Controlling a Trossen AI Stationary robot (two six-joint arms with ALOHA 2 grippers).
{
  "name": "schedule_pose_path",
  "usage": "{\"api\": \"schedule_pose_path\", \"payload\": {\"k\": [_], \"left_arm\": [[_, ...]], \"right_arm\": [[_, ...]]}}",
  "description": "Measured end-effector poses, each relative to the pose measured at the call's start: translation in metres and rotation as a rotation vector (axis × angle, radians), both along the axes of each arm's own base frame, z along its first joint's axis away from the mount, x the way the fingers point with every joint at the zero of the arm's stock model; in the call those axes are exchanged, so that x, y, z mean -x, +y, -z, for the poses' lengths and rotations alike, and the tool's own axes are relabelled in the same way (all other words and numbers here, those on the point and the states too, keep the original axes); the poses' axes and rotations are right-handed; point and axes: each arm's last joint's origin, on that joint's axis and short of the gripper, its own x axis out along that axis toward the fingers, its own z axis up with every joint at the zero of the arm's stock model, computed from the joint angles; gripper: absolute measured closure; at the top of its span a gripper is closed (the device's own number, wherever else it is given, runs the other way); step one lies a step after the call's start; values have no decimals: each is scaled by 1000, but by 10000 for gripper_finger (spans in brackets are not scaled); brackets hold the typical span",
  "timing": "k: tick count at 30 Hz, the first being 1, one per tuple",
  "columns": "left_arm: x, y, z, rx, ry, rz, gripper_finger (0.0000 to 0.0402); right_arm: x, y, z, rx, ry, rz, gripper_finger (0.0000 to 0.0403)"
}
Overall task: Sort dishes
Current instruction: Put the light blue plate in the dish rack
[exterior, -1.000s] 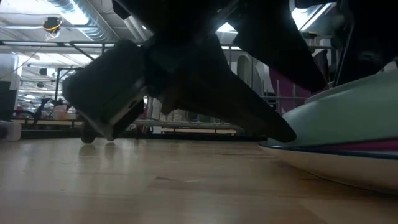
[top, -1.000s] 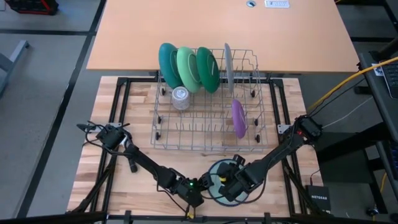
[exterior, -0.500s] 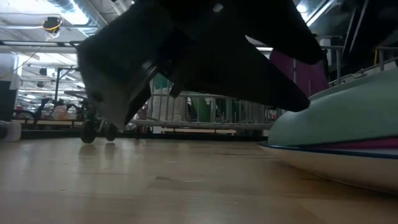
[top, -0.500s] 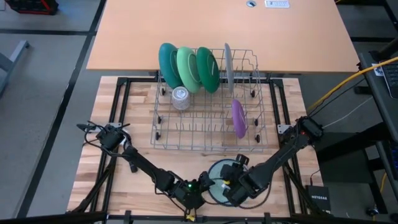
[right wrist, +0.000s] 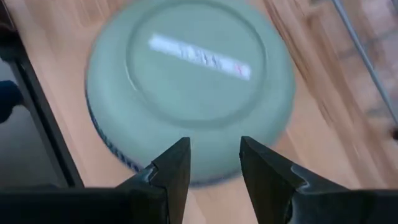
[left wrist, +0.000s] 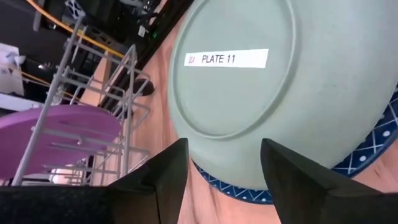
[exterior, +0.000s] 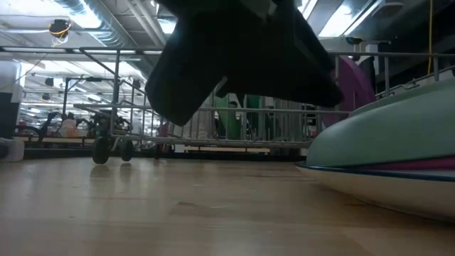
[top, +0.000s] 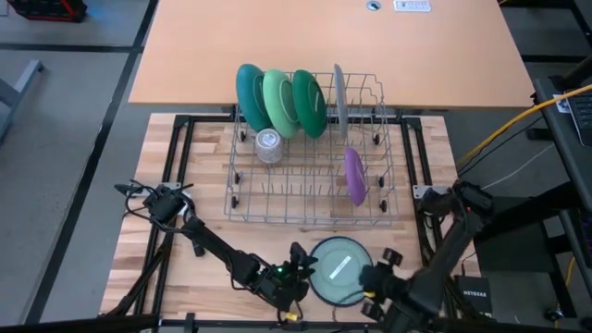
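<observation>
Wooden tabletop, front edge: the left gripper [left wrist: 217, 171], fingers parted and empty, hovers just beside an upturned pale green plate [top: 339, 269] labelled "PLATE 11", stacked on a blue-rimmed plate [left wrist: 367, 155]. Best approach — slide one finger under the rim, then close. The right gripper [right wrist: 211, 165], open and empty, hangs nearby; rack [top: 305, 185] behind.

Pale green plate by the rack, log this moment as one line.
pale green plate: upside down on stack, free | left end effector: open beside it | right end effector: open, beside it
</observation>
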Motion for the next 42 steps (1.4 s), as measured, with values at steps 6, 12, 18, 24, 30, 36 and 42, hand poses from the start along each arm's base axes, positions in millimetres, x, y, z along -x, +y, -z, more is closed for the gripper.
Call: {"api": "schedule_pose_path", "payload": {"k": [6,12,18,24,30,36,42], "left_arm": [[-3,6,0,33,-10,-32,219],[-7,18,4,63,10,-88,219],[-11,33,7,90,38,-137,219],[-14,36,7,99,32,-143,219],[-14,35,7,119,46,-119,219],[-13,35,7,117,48,-118,219],[-13,35,7,115,47,-120,219]], "right_arm": [[27,7,24,29,9,17,259],[41,6,43,91,-12,-33,259],[48,2,56,109,19,-44,259],[48,-3,65,133,13,-41,259],[43,-3,68,116,-18,-30,259],[37,-4,69,112,-47,-24,259],[35,-4,69,126,-83,-33,259]]}}
